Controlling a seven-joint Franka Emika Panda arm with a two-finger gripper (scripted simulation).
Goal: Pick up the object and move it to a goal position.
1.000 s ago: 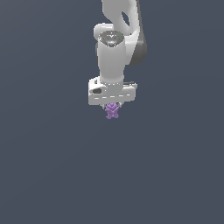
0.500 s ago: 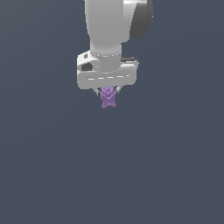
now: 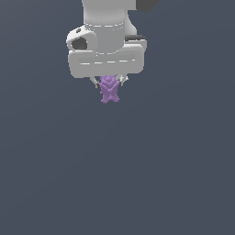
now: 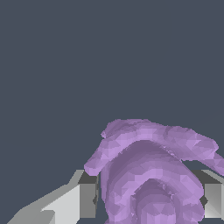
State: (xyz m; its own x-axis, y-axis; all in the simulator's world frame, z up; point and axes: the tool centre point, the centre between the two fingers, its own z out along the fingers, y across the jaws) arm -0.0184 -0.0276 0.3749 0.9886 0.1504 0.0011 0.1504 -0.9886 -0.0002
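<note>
The object [image 3: 109, 90] is a small light-purple bumpy figurine-like lump. It hangs below the white gripper [image 3: 109, 83] in the upper middle of the exterior view, well above the flat grey ground. The gripper is shut on it, with a short finger [image 3: 96, 83] on each side. In the wrist view the object [image 4: 151, 175] fills the space between the two grey and white fingertips [image 4: 86, 197], which press against its sides. Its upper part is hidden by the gripper body in the exterior view.
A plain dark grey surface [image 3: 117, 174] fills the scene. The white arm [image 3: 106, 27] rises out of the top of the exterior view.
The gripper with the object in it has moved closer to the exterior camera and higher in the picture, appearing larger now. The grip on the object is unchanged.
</note>
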